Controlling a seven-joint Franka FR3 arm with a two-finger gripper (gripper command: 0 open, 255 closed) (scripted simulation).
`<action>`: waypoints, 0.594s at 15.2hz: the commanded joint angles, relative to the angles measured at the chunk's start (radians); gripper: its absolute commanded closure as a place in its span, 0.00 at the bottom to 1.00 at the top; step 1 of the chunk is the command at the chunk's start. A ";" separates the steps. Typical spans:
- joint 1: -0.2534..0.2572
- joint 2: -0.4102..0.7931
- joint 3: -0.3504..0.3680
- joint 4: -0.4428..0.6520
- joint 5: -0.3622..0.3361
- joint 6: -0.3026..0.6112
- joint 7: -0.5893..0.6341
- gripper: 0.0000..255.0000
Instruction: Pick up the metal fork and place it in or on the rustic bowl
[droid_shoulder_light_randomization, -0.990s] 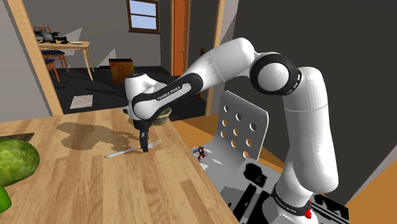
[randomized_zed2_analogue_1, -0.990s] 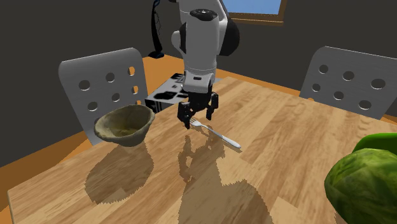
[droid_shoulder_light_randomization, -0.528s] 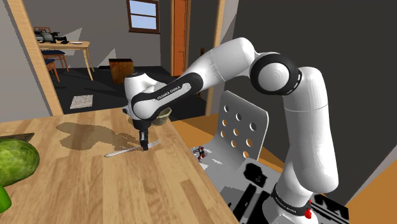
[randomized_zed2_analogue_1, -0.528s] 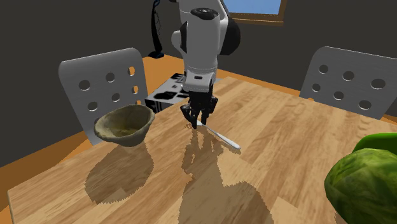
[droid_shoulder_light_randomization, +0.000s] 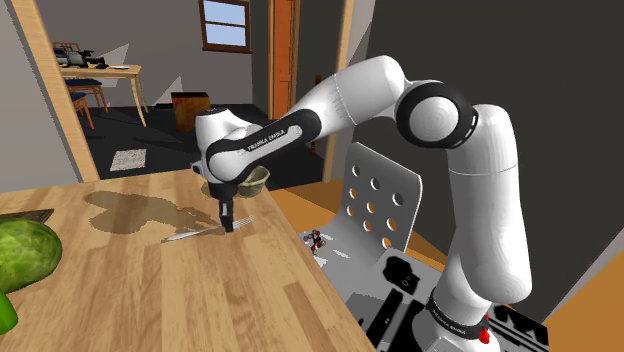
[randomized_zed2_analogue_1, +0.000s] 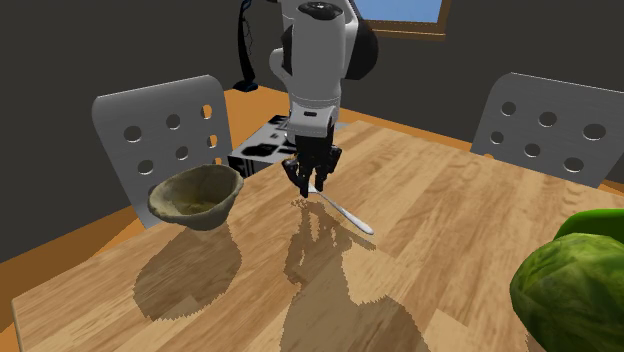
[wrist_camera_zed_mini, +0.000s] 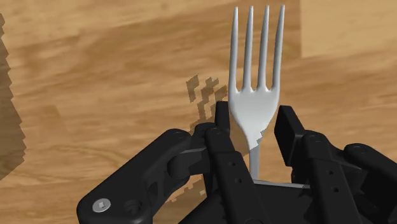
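Fork (wrist_camera_zed_mini: 256, 98) slightly higher than before, neck clasped inside the tool (wrist_camera_zed_mini: 254, 121)

A planked wooden worktop (droid_shoulder_light_randomization: 150, 290) is stretching toward 7 o'clock in the shoulder view, beside orange floor (droid_shoulder_light_randomization: 296, 208). 2 grey perforated chairs (randomized_zed2_analogue_1: 165, 135) are standing behind it at 10 and 2 o'clock in the second exterior view. A window (droid_shoulder_light_randomization: 224, 22) is sitting at 12 o'clock in a dark grey wall (droid_shoulder_light_randomization: 170, 40).

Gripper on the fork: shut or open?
Shut. In the wrist view the gripper clasps the fork, with both fingers pressed against its sides just below the tines.
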 joint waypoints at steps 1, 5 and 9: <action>0.000 -0.011 0.001 0.010 0.003 -0.022 -0.002 1.00; -0.001 -0.032 0.003 0.035 0.008 -0.067 -0.007 1.00; -0.002 -0.050 0.005 0.064 0.013 -0.113 -0.011 1.00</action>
